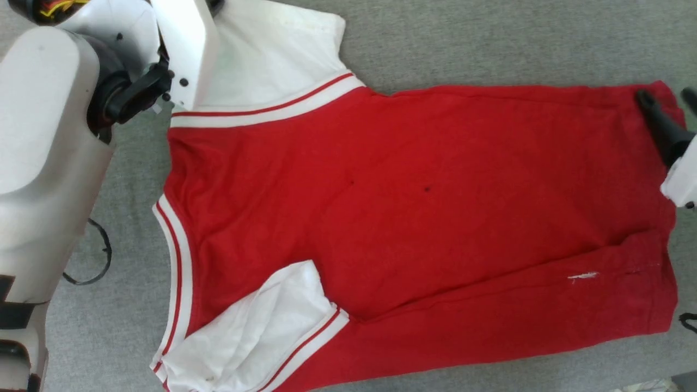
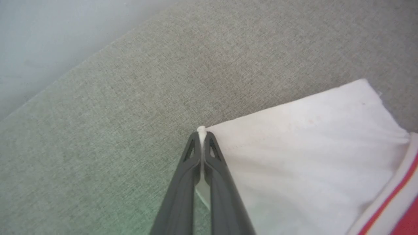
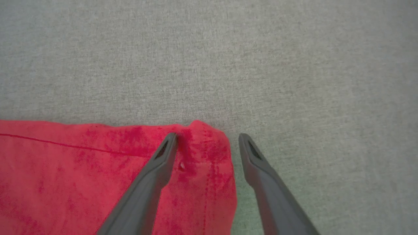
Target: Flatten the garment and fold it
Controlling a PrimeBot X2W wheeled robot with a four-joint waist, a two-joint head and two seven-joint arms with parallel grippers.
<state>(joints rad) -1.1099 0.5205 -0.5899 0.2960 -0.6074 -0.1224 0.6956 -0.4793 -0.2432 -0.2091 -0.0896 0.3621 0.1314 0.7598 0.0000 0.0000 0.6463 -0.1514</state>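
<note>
Across a grey cloth-covered counter (image 1: 490, 43), in the head view, the garment (image 1: 425, 218) lies spread almost flat. It is a red jersey turned sideways, neckline toward the left of the frame and hem at the right edge. No lettering is visible on the upward side. A long crease runs along the lower body, and the lower white sleeve (image 1: 256, 332) is folded in over the red cloth, so flattening looks unfinished. The upper white sleeve (image 1: 272, 49) lies out flat at the upper left.

The left arm (image 1: 49, 136), a bulky pale forearm, takes up the left edge of the frame and reaches over that upper sleeve. In the left wrist view the left jaws are pressed together on the sleeve's outer corner (image 2: 201, 129), with a nub of white cloth pinched between the tips (a hold that would probably serve to draw the sleeve outward and taut).

The right arm (image 1: 680, 179) enters from the right edge, angled toward the hem's upper right corner. In the right wrist view the right jaws stand wide apart, holding nothing, low over the hem corner (image 3: 202, 147). One tip is over red cloth, the other over bare counter just beside it, seemingly placed to close on that corner.
</note>
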